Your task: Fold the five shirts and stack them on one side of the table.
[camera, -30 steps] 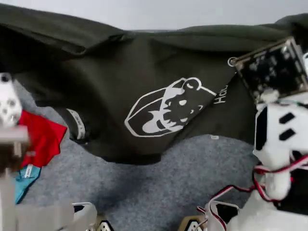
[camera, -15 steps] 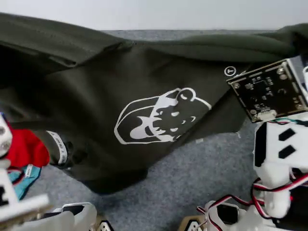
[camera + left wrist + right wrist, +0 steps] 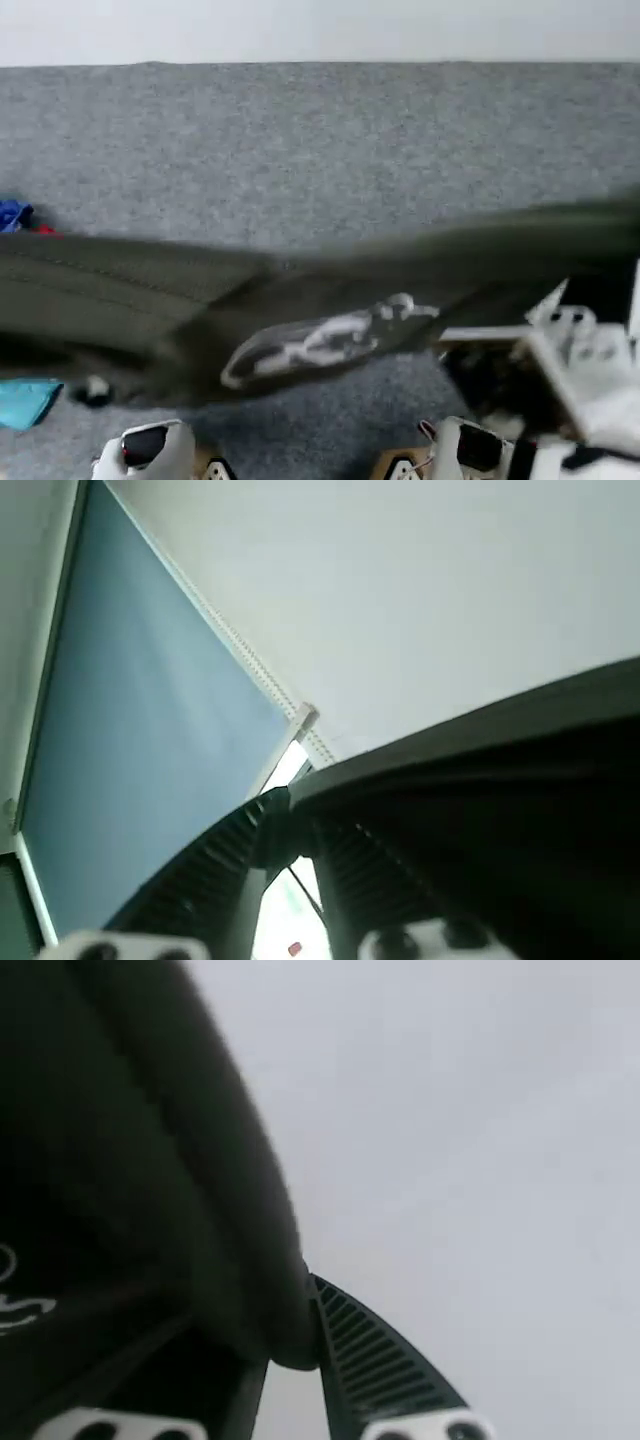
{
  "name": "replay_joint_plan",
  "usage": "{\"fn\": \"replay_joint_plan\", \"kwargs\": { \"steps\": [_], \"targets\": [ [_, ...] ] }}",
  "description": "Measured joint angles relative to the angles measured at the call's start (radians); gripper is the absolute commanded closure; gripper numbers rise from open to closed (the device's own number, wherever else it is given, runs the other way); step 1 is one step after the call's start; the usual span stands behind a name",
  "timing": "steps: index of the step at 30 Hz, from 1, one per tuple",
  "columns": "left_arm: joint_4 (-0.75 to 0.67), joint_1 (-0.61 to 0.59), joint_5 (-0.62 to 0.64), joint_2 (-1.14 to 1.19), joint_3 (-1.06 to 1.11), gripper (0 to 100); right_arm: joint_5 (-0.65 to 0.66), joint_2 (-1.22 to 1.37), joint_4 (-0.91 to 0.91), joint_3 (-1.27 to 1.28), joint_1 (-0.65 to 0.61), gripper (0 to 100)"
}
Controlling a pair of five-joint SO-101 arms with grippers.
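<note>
Sees shirt (image 3: 150, 290) stretched across lower middle from above, over grey table (image 3: 300, 150), teal cloth (image 3: 25, 400) at lower left; finds, in wrist views, left gripper (image 3: 287, 808) and right gripper (image 3: 305, 1330) each nipped tight on its edge

The dark green shirt (image 3: 150, 300) spans the frame as a wide band from left edge to right edge. Grey counter (image 3: 320, 150) is visible above and below it. A white print (image 3: 320, 340) sits at the band's lower centre. An arm (image 3: 580, 370) stands at lower right, against the shirt's right end. A teal cloth (image 3: 25, 400) lies at lower left. A blue cloth (image 3: 12, 214) lies at the left edge.
</note>
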Motion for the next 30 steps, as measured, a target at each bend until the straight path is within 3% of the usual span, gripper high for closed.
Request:
{"fn": "replay_joint_plan", "kwargs": {
  "steps": [7,11,17,22,30],
  "targets": [
    [0.092,-0.02,-0.02,-0.003,0.109,100,0.072,-0.002,0.092,0.008,-0.026,99.0],
    [0.175,-0.018,-0.038,-0.003,0.321,100,0.074,0.054,0.094,0.13,-0.081,99.0],
    [0.146,0.002,-0.038,0.0,0.749,100,0.074,0.172,0.002,0.413,-0.187,99.0],
    [-0.083,0.063,-0.04,0.015,1.16,100,0.074,0.256,-0.255,0.694,-0.221,99.0],
    [-0.755,0.14,-0.038,0.069,1.679,100,0.072,0.448,-0.763,0.919,-0.221,99.0]
  ]
}}
